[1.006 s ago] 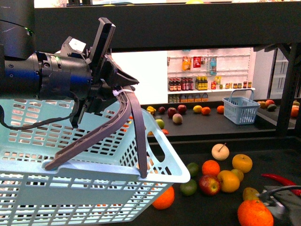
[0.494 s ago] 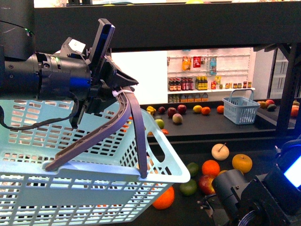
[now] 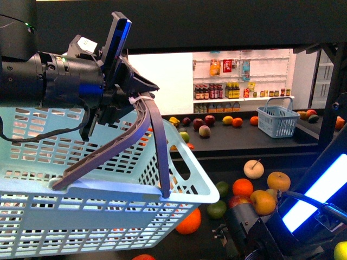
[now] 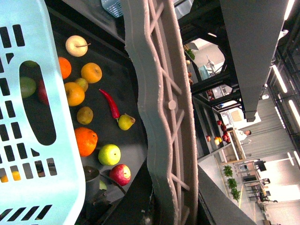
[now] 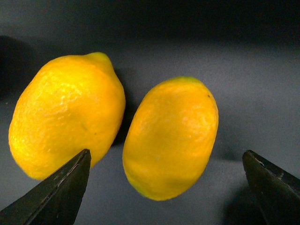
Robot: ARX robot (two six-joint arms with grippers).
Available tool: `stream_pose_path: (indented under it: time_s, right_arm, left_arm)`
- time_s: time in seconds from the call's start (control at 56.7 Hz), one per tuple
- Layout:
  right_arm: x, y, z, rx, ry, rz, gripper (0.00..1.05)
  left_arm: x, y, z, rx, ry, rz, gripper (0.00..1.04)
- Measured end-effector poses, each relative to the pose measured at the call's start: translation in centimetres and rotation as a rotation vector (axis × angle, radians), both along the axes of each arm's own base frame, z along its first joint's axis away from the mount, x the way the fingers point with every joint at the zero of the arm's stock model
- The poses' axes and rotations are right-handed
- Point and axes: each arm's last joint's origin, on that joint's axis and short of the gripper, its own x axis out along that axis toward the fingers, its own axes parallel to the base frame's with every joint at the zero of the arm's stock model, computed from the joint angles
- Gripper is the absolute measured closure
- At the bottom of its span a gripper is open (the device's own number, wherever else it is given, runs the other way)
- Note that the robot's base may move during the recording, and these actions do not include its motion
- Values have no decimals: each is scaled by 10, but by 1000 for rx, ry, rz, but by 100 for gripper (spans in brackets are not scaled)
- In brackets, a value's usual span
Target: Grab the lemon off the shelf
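The big black shelf (image 3: 233, 142) fills the scene, with fruit lying on its flat dark floors. On the left, a large pale blue basket (image 3: 108, 206) hangs in the air. The left claw (image 3: 142, 100) is pinched tight on its gray handle (image 3: 154, 141), so that arm is busy and far from the job.

The right arm (image 3: 260, 233) reaches in low on the near right side of the shelf. It is the one by the fruit. The front view does not show the lemons, because they lie below its bottom edge.

The right wrist view shows them well. The right claw (image 5: 166, 154) is spread wide and holds nothing. One lemon (image 5: 171, 138) lies on the dark shelf floor right between the two finger tips. Its long way runs across the line from tip to tip, a bit tilted, so the fingers would close on its slim sides. That looks like a good fit.

A second lemon (image 5: 65, 112) lies just beside it, close to one finger tip. That finger could bump it.
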Motion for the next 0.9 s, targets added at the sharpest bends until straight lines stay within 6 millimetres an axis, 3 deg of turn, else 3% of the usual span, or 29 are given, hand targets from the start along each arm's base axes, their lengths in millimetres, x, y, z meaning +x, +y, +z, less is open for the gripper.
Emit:
stream_pose_path:
  time_s: [0.406,0.6,0.83,0.9]
  right_arm:
    - [13,2,-9,-8,-19,3,7]
    - [11,-2,-23,-25,5,1,7]
    - [16,-9,-24,-32,-3,-3,7]
    - [17,-10,-24,-34,-6,-6,16]
  left_arm:
    - [0,0,0,0,0,0,94]
    - [0,0,0,0,0,0,94]
    - [0,0,0,0,0,0,94]
    - [0,0,0,0,0,0,94]
